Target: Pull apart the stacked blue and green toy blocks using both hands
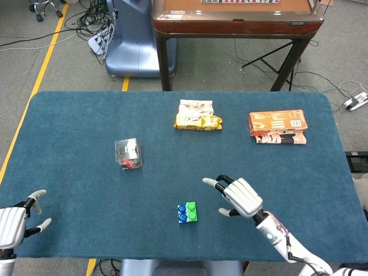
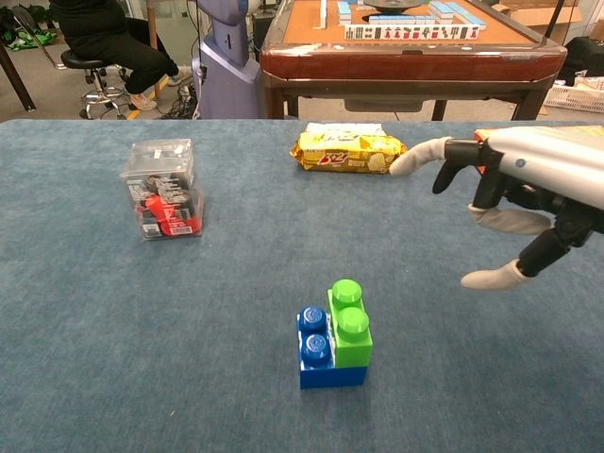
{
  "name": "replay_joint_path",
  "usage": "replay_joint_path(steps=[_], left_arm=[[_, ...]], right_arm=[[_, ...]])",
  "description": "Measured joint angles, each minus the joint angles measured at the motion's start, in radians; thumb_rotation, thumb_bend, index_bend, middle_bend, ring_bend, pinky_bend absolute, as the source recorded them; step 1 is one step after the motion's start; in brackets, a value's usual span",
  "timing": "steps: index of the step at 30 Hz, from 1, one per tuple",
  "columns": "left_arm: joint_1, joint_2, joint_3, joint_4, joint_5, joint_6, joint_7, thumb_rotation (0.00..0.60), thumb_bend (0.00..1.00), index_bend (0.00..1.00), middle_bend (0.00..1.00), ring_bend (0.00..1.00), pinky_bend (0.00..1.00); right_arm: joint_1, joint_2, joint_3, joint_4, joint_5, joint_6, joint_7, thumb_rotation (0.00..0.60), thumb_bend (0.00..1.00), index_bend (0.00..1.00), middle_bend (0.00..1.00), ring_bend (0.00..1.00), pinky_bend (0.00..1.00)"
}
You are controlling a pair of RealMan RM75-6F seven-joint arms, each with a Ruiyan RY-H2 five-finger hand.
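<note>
The joined blue and green toy blocks (image 1: 187, 213) (image 2: 334, 337) sit near the table's front edge, the green one on the right, both studs up. My right hand (image 1: 240, 196) (image 2: 514, 203) hovers a short way to their right, fingers spread, holding nothing and apart from the blocks. My left hand (image 1: 14, 221) is at the front left corner of the table, far from the blocks, its fingers apart and empty. It does not show in the chest view.
A clear plastic box (image 1: 128, 154) (image 2: 164, 189) with red contents stands left of centre. A yellow snack packet (image 1: 197, 114) (image 2: 350, 148) lies at the back middle and an orange carton (image 1: 278, 126) at the back right. The blue table (image 1: 69, 132) ends just in front of the blocks.
</note>
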Motion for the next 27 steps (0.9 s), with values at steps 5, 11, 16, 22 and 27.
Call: replay_joint_path(steps=[5,11,16,22,27], left_arm=[[-0.003,-0.008,0.0,-0.002,0.002,-0.006,-0.004,0.6,0.13,0.32,0.58,0.64,0.84],[-0.002,-0.014,-0.001,0.004,-0.003,-0.009,-0.015,0.6,0.13,0.32,0.58,0.64,0.84],[-0.003,-0.021,-0.002,0.011,-0.004,-0.012,-0.024,0.6,0.13,0.32,0.58,0.64,0.84],[-0.002,-0.023,-0.001,0.014,-0.002,-0.012,-0.028,0.6,0.13,0.32,0.58,0.64,0.84],[-0.001,-0.024,0.0,0.015,-0.004,-0.015,-0.029,0.6,0.13,0.32,0.58,0.64,0.84]], right_arm=[[0.017,-0.046,-0.012,0.007,-0.007,-0.012,-0.018,0.6,0.0,0.12,1.0,1.0,1.0],[0.026,-0.096,-0.022,0.018,-0.006,-0.01,-0.067,0.6,0.0,0.07,1.0,1.0,1.0],[0.033,-0.136,-0.028,0.029,0.003,-0.012,-0.1,0.6,0.0,0.07,1.0,1.0,1.0],[0.045,-0.179,-0.036,0.047,0.009,-0.018,-0.112,0.6,0.0,0.07,1.0,1.0,1.0],[0.06,-0.206,-0.047,0.065,0.009,-0.031,-0.11,0.6,0.0,0.07,1.0,1.0,1.0]])
